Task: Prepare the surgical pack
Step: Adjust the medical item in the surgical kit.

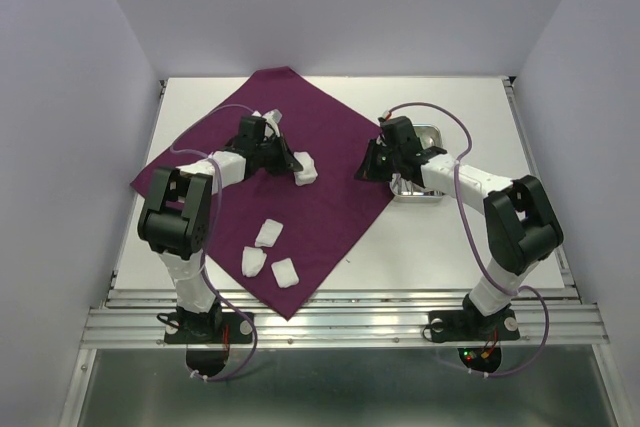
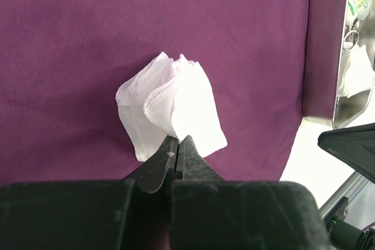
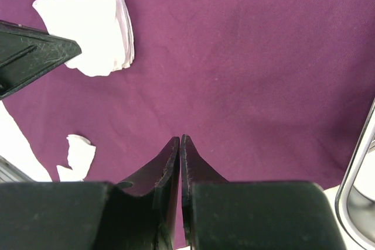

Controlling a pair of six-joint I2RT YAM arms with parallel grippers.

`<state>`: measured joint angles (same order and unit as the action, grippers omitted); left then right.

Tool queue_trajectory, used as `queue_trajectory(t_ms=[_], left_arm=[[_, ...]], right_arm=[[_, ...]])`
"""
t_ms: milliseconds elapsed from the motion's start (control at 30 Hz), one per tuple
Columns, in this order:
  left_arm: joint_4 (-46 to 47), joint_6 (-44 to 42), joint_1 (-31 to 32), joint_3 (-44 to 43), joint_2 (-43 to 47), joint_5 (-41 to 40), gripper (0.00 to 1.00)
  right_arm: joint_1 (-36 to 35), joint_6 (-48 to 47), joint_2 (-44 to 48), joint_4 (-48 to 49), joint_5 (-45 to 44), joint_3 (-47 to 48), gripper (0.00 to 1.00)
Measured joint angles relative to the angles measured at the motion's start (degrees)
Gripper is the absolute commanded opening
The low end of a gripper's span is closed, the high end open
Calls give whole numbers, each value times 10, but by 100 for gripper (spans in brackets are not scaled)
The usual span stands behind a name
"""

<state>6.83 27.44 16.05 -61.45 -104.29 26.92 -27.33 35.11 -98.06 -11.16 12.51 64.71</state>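
Surgical pack (image 1: 330, 137): big maroon cloth, spread flat as diamond, left-centre of table (image 1: 450, 247), right corner by steel tray (image 1: 418, 193). Both arms bent low over it. Left gripper (image 2: 177, 140) pressed together, gauze pad (image 2: 170, 103) at tips; pinch unclear. Right gripper (image 3: 180, 139) pressed together above bare cloth. Top view alone shows three loose pads (image 1: 268, 235) near cloth's near corner.

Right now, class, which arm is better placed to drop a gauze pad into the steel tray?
Probably the left arm: its jaws are shut on a gauze pad, tray in its view. The right arm's jaws are shut near the tray, apparently holding nothing.
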Motion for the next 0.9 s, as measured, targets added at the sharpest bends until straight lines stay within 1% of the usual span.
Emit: queue_trajectory(t_ms=[467,500,533,600,633,667,733,767,800,833,867,900], left_arm=[[-13,-2,4,0,-30,-23,1],[-13,-3,5,0,-30,-27,4],[-14,-4,6,-1,-30,-29,12],[-17,-5,7,-1,-30,-31,20],[-20,-7,8,-3,-30,-32,26],[-22,-6,9,-4,-30,-33,29],[-27,-9,11,-7,-30,-36,39],[-32,-9,12,-10,-30,-38,45],[-36,-9,13,-12,-30,-40,45],[-39,-11,15,-14,-30,-42,49],[-44,-11,16,-17,-30,-44,51],[-48,-12,18,-20,-30,-46,56]], right_arm=[[0,0,0,0,0,0,9],[0,0,0,0,0,0,9],[0,0,0,0,0,0,9],[0,0,0,0,0,0,10],[0,0,0,0,0,0,10],[0,0,0,0,0,0,11],[0,0,0,0,0,0,14],[0,0,0,-1,0,0,17],[0,-1,0,-1,-1,0,20],[0,-1,0,-2,-1,0,22],[2,-3,0,-3,-1,0,23],[2,-3,0,-4,-1,0,27]])
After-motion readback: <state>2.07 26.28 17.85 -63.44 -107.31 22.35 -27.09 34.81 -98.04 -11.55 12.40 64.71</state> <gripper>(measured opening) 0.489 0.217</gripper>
